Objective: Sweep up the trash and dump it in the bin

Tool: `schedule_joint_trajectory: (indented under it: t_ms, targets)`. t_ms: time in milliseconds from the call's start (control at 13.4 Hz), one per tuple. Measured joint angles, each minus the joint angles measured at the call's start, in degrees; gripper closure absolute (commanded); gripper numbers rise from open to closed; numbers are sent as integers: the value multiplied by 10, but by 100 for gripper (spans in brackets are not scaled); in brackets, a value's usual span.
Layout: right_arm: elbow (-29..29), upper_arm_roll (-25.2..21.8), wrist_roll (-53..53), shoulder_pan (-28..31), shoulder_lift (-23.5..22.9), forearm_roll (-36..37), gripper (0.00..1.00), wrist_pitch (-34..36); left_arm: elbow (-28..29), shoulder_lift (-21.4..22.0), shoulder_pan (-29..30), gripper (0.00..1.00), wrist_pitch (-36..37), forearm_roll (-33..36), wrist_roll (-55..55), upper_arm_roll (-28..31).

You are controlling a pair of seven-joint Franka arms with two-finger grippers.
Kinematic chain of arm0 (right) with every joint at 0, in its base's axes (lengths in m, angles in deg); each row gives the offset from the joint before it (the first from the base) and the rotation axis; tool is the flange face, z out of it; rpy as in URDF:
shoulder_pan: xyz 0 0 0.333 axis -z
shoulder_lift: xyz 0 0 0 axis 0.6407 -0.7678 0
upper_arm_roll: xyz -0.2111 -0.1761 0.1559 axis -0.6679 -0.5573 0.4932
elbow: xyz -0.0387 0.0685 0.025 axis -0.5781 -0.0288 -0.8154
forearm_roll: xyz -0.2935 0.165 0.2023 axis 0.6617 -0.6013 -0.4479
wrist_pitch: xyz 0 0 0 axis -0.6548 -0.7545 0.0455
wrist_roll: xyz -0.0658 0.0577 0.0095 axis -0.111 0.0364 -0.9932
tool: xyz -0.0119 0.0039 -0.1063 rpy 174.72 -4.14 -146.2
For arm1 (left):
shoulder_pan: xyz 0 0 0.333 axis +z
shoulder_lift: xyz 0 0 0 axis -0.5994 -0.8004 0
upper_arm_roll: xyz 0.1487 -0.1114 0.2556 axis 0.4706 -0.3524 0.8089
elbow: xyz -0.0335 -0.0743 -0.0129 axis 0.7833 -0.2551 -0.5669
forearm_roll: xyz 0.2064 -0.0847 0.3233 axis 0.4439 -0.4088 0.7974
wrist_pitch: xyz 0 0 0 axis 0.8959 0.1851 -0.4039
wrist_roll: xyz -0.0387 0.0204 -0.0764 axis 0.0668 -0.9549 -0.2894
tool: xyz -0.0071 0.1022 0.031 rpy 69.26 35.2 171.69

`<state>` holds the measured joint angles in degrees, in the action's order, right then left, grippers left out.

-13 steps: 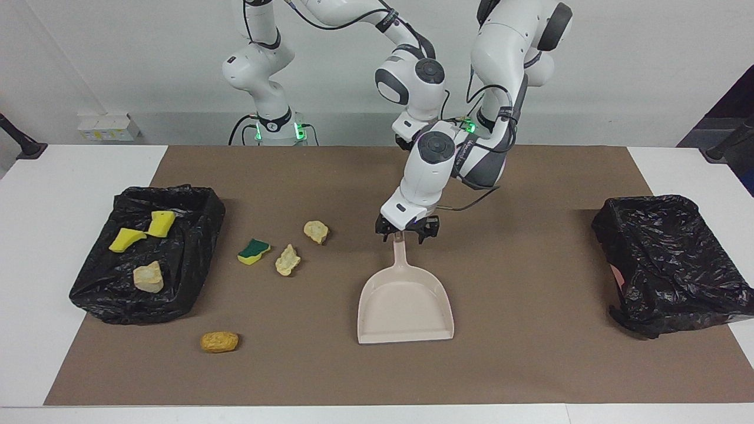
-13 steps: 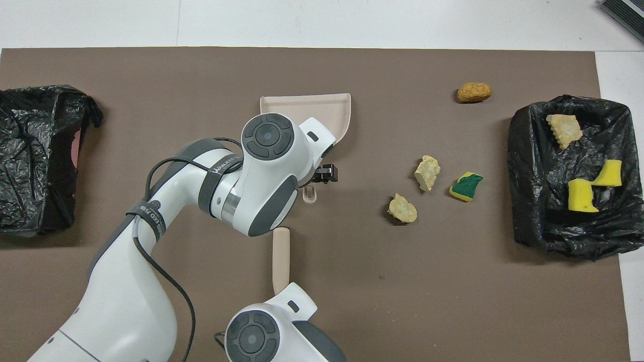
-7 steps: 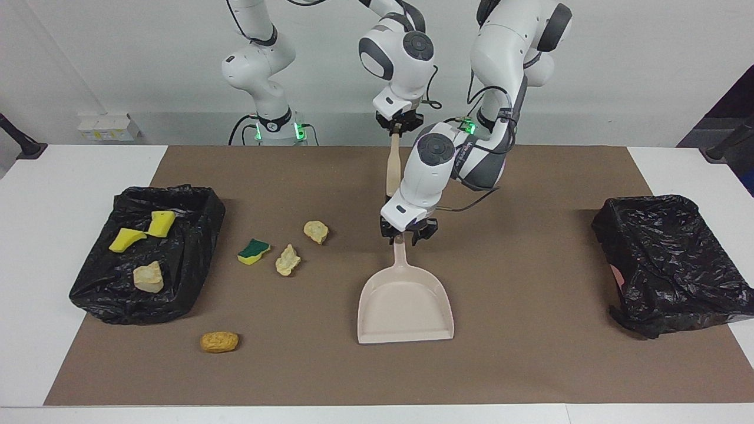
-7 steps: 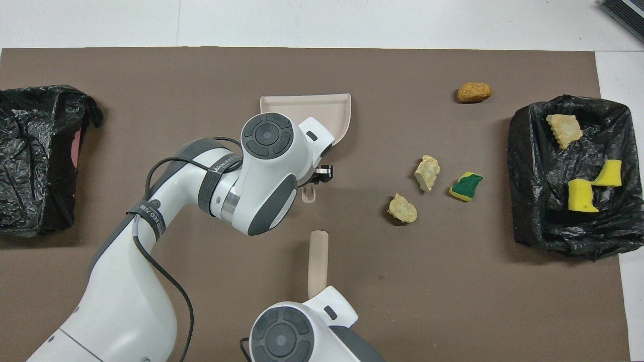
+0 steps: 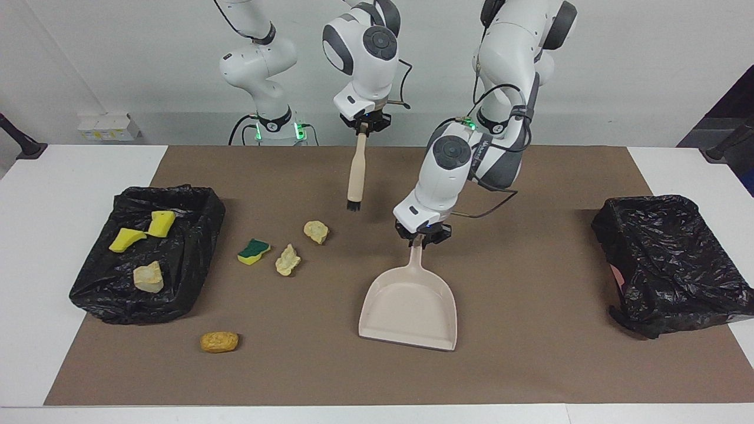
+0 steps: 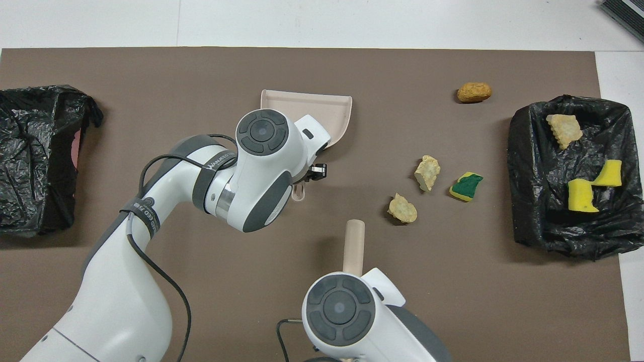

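My left gripper (image 5: 423, 237) is shut on the handle of the pale pink dustpan (image 5: 409, 306), whose wide mouth points away from the robots. In the overhead view the left wrist covers most of the dustpan (image 6: 308, 106). Up in the air, my right gripper (image 5: 366, 122) is shut on the top of a brush (image 5: 355, 171) that hangs bristles down over the mat. Loose trash lies on the mat toward the right arm's end: a green-and-yellow sponge piece (image 5: 253, 251), two pale foam lumps (image 5: 287, 260) (image 5: 316, 231) and an orange-brown lump (image 5: 219, 341).
A black-lined bin (image 5: 194, 259) at the right arm's end holds two yellow sponge pieces and a pale lump. A second black-bagged bin (image 5: 671, 265) sits at the left arm's end. The brown mat (image 5: 530, 365) covers the table's middle.
My left gripper has closed on the dustpan handle and swung it slightly toward the left arm's end. The right arm has carried the brush up and toward its own end.
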<state>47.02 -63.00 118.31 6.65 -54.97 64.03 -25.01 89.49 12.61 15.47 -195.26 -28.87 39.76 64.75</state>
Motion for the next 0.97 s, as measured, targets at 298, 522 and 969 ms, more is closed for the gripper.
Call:
schedule_joint_trajectory:
  t_ms: [298,522,969]
  targets:
    - [-26,-3,-101,80,-26,92,100,-4,0,52,57,100,84,0,-198,2]
    - [-61,-5,-198,165,-71,165,100,-45,1,77,83,100,145,1,-399,3]
    - [-143,-6,-309,292,-163,302,100,-112,96,120,63,100,122,20,-573,-6]
